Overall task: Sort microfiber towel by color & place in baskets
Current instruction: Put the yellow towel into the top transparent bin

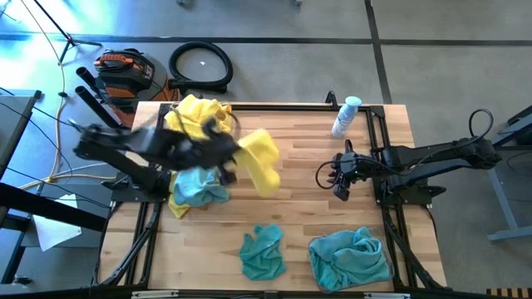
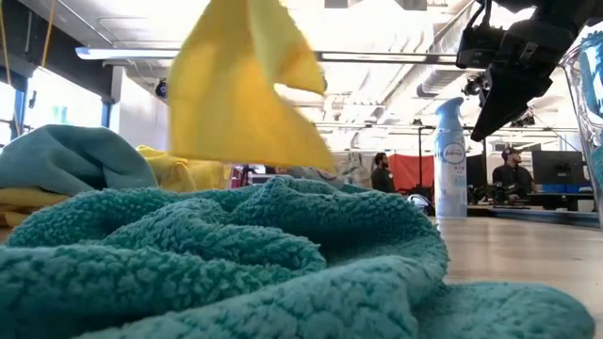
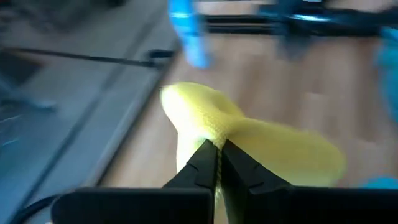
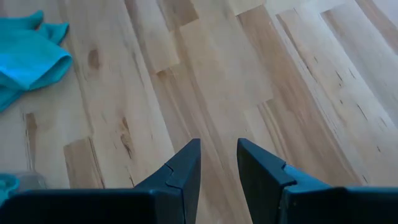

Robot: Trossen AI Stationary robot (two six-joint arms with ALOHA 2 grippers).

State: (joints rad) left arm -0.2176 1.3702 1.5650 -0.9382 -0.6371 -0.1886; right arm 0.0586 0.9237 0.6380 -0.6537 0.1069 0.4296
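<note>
From above, the left gripper was over the left half of the table, clenched on a yellow towel that hung off it toward the middle. Under the arm lay a heap of yellow and teal cloths. A loose teal towel sat near the front edge, and beside it a clear basket holding teal towels. The right gripper waited over bare wood, near a spray bottle.

At table height, the yellow towel dangled clear of the teal cloth in front (nothing touched it below).

The left wrist view showed the fingers pinched tight on a fold of the towel.

The right wrist view showed that gripper parted over the tabletop, holding nothing.

To do this well, I judged the left arm should carry the towel high enough to clear the heap, and let go only once it is squarely over the yellow bin, which I could not pick out here.
</note>
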